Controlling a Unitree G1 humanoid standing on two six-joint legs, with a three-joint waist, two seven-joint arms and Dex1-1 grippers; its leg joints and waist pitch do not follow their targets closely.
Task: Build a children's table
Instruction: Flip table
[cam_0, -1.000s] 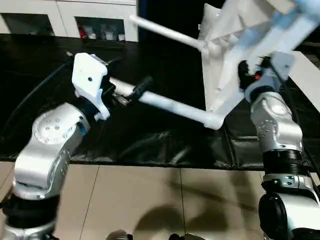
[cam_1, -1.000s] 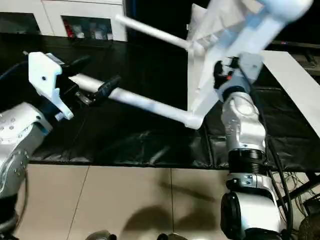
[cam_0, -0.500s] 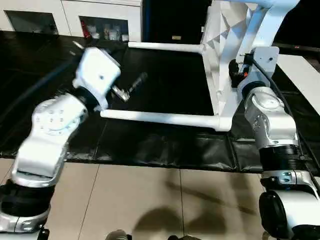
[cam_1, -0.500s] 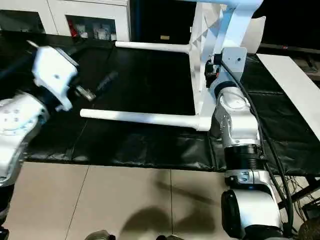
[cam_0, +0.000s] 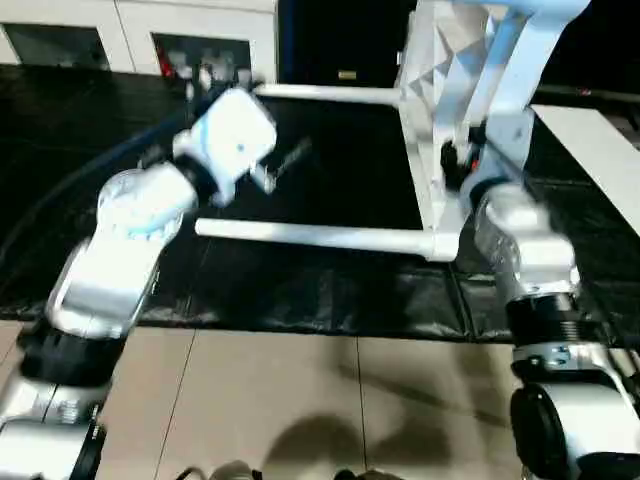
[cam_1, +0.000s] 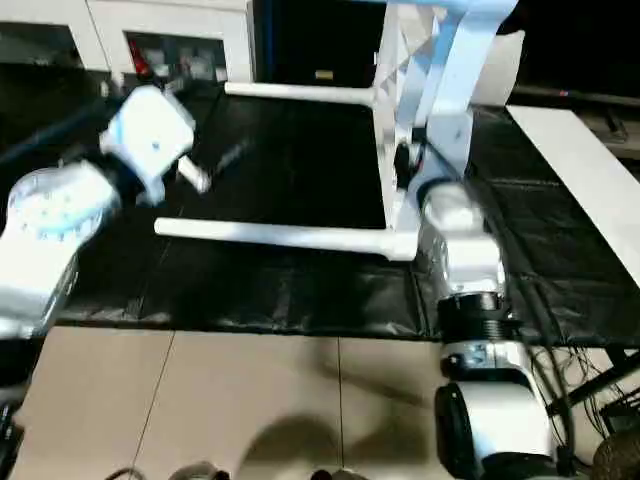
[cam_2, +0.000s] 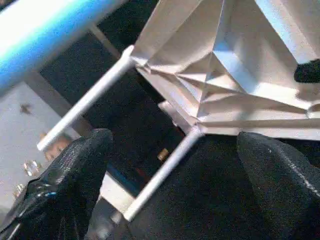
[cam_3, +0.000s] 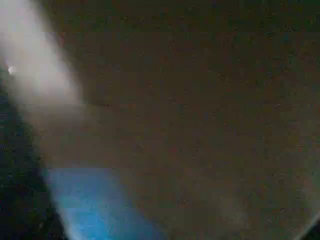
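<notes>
White plastic children's table (cam_0: 450, 90) standing on its edge on the black sheet (cam_0: 330, 290), ribbed underside of the rectangular top turned toward the robot's left. Two long tapered round legs seated in the corner sockets and pointing level toward the left: the near leg (cam_0: 320, 238) low over the sheet, the far leg (cam_0: 330, 95) further back. A third leg (cam_0: 530, 50) pointing toward the left from the top's upper corner, near the upper edge of the head views.

Right gripper (cam_0: 462, 165) up against the lower part of the standing top, beside the near corner socket; jaws hidden behind the silver forearm (cam_0: 525, 255), so cannot tell whether spread or pinching.

Left gripper (cam_0: 285, 162) raised over the sheet, between the two level legs, apart from both, touching nothing. Jaws spread wide and empty: in the left wrist view the two black fingers (cam_2: 75, 170) well apart, with the ribbed underside and both level legs seen between them.

Black sheet covering a low counter; tiled floor (cam_0: 300, 400) in front. White glass-door cabinets (cam_0: 200, 45) behind, at the far left. A white flat board (cam_1: 590, 160) lying at the right.
</notes>
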